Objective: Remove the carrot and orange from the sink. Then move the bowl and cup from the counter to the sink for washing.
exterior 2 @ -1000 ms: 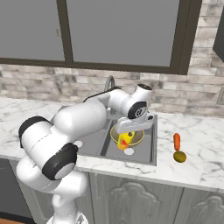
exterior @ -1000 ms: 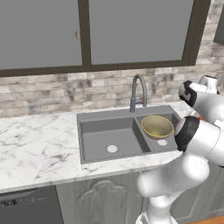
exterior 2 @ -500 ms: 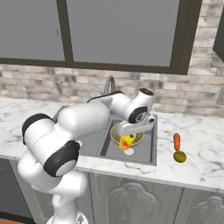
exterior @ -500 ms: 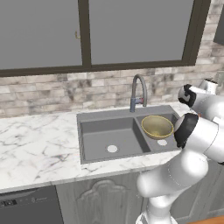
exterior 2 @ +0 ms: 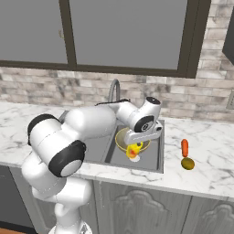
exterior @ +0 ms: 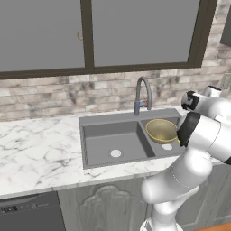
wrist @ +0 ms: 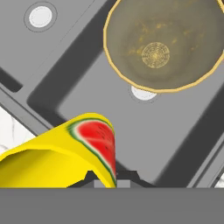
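Right base view: the counter point(exterior 2: 210, 164) is seen to the gripper's right, and the sink point(exterior 2: 153, 157) lies directly beneath it. The bowl point(exterior 2: 122, 137) is already in the right basin, just behind and below the gripper; in the hand view the bowl point(wrist: 166, 43) is seen standing upright in the basin, ahead of the fingers, with a pale drain partly hidden under its rim. The cup point(exterior 2: 133, 151) is held at the gripper point(exterior 2: 137, 145), hanging over the right basin and apart from its floor. In the hand view the cup point(wrist: 65, 155) is seen hanging mouth up at the fingers, its red mark turned toward the bowl. The jaws are clamped on the cup, drawn as close together as they go, so the wall alone is judged to be pinched rather than the whole body.

The cup is judged light, stiff and smooth, so a rim pinch may let it swing or slip; a low release is advised. The bowl is judged heavier and rigid, best taken at its rim.

The orange point(exterior 2: 187, 163) and carrot point(exterior 2: 184, 147) rest on the counter, well to the gripper's right, touching or nearly so.
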